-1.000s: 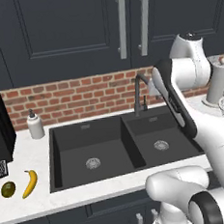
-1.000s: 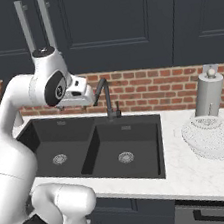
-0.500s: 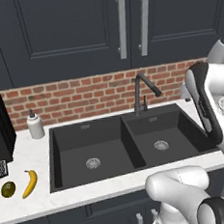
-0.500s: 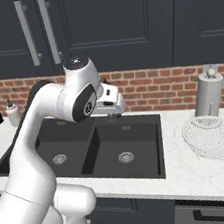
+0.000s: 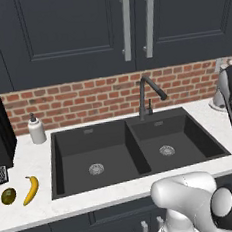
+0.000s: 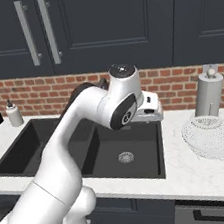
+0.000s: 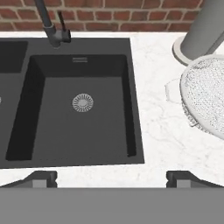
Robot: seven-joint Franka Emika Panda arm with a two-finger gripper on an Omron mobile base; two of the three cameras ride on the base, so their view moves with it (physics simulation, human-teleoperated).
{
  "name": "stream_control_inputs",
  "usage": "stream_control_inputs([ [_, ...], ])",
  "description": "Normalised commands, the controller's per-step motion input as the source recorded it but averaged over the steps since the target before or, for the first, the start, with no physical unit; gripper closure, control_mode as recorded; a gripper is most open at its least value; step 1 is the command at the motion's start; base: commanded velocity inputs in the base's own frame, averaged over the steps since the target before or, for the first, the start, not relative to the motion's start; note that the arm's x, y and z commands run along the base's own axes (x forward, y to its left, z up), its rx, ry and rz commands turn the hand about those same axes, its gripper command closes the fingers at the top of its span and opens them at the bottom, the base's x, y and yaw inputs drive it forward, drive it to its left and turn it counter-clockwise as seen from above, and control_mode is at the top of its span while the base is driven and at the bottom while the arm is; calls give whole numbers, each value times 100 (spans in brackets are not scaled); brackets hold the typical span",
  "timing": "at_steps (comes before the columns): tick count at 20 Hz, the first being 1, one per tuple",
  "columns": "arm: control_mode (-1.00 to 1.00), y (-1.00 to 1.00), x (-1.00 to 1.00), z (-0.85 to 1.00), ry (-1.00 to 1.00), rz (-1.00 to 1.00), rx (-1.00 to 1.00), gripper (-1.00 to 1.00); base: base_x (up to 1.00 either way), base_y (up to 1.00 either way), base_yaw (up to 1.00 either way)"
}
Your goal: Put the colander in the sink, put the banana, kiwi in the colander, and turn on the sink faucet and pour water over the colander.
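White soap bottle (image 5: 37,131) by brick backsplash (image 5: 86,98); paper-towel roll (image 6: 208,95)

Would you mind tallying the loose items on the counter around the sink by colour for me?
White: 2, the colander and the soap dispenser
Yellow: 1, the banana
Green-brown: 1, the kiwi
Grey: 1, the upright roll holder behind the colander
Total: 5

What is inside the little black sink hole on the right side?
Inside the smaller matte black sink basin there is just a round silver drain. No fruit or bowl is in it. What lies below the drain cannot be seen.
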Motion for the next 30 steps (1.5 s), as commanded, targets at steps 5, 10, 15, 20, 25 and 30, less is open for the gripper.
stream_control_inputs([
  [5,-100,-97,0,-42,5,0,-5,-100,0,0,0],
  [10,-100,-48,23,-54,11,-1,-11,-100,0,0,0],
  [15,-100,-46,28,-51,10,0,-10,-100,0,0,0],
  [20,-100,-53,27,-46,7,0,-7,-100,0,0,0],
  [25,-100,-55,7,-39,2,0,-1,-100,0,0,0],
  [30,-100,-34,9,-20,0,4,0,-100,0,0,0],
])
